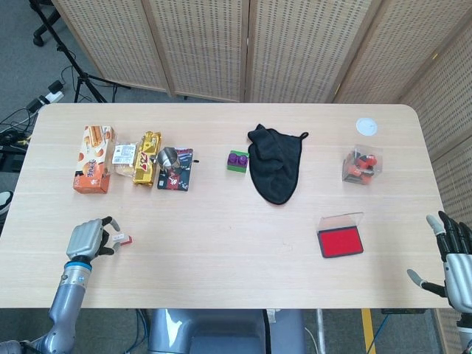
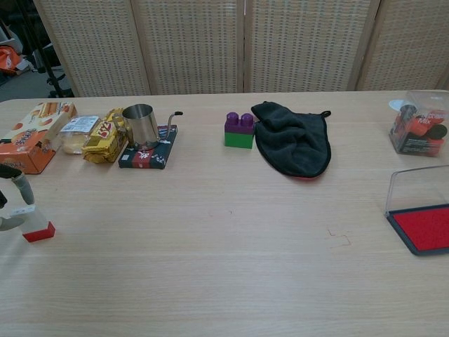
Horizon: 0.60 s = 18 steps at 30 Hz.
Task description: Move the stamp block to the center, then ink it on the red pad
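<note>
My left hand (image 1: 88, 239) sat at the near-left corner of the bench (image 1: 221, 221), fingers curled around the stamp block (image 1: 122, 239), a small white piece with a red base that stood upright there, well apart from the middle of the bench. In the chest view a finger (image 2: 24, 188) arched over its top and another came in low at its side; they appeared to touch it, though I could not tell whether the pinch was yet firm, and the block was not lifted. I judged the grasp was set from the left so the block could be carried rightward to the open centre. My right hand (image 1: 456, 258) waited off the near-right edge, fingers spread and empty, clear of the work. The red pad (image 1: 340, 242) lay on the near-right side with its clear lid tipped up behind it, inking face bare, presumably left so for the stamping to come. Along the far side stood snack boxes (image 1: 94, 158), a metal cup (image 2: 142, 126), a purple-and-green brick (image 1: 237, 161), a black cloth (image 1: 276, 162) and a clear box (image 1: 361, 165), none in the block's likely path.
</note>
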Available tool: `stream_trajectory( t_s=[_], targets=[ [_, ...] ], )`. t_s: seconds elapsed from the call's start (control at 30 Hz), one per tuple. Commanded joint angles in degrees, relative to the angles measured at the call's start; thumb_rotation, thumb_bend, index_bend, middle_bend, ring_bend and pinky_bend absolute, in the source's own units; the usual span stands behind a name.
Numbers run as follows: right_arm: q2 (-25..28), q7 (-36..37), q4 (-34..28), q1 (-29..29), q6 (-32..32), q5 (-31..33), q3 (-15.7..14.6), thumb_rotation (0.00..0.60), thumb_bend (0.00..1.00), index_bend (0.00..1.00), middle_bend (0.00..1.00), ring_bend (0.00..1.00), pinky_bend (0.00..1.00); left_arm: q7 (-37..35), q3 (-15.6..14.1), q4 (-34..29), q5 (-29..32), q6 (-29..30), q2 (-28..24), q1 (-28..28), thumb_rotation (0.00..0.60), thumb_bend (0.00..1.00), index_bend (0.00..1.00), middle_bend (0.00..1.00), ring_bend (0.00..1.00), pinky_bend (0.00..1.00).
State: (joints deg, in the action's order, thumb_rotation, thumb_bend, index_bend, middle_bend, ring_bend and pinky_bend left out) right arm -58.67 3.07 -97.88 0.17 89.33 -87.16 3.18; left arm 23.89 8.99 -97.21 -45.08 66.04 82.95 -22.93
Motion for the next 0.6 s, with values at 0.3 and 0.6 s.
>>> stream_trajectory(
  t_s=[0.3,0.6],
  targets=[
    [0.6,1.4,0.0,0.1,-0.7,0.3,0.1,0.6,0.0,0.0,0.0,0.0,0.0,1.3,-0.2,1.5,2.3,0.4,2.0,-0.9,0.6,0.34,0.54,1.0,1.0,0.93],
    [0.8,1.8,-0.2,0.2,-1.1,0.3,0.0,0.6,0.0,0.0,0.0,0.0,0.0,1.0,0.7,-0.5,2.6,0.8,0.2,-1.3,0.6,0.34,0.56,1.0,1.0,0.93]
  ],
)
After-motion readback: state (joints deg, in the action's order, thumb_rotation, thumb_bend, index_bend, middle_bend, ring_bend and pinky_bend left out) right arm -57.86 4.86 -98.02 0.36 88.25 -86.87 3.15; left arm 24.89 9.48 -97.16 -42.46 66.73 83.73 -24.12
